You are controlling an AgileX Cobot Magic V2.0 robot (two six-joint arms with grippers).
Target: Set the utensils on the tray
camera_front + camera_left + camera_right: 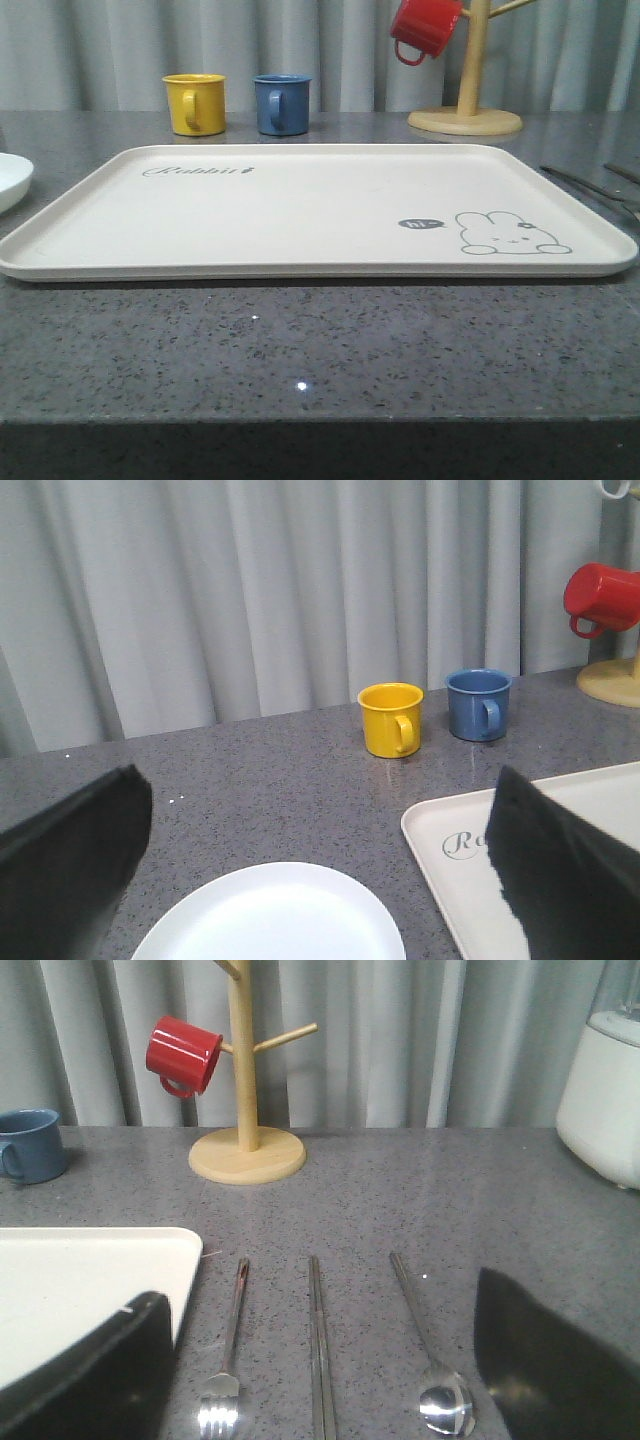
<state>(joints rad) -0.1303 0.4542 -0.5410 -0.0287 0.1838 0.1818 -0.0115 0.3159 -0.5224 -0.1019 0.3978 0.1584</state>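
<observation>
The cream tray (300, 210) with the rabbit drawing lies flat in the middle of the grey counter, with nothing on it. To its right, on the counter, the utensils lie side by side: a fork (232, 1340) nearest the tray (80, 1280), then the chopsticks (318, 1330), then the spoon (425, 1350). Their thin handles (590, 185) show at the right edge of the front view. My right gripper (325, 1385) hangs open above them, its fingers (90, 1380) straddling all three. My left gripper (320, 880) is open and holds nothing, over the plate beside the tray's corner (460, 880).
A round white plate (270, 915) sits left of the tray. Behind the tray stand a yellow mug (195, 103) and a blue mug (282, 103). A wooden mug tree (468, 70) holds a red mug (425, 28) at the back right. A white appliance (605, 1090) stands far right.
</observation>
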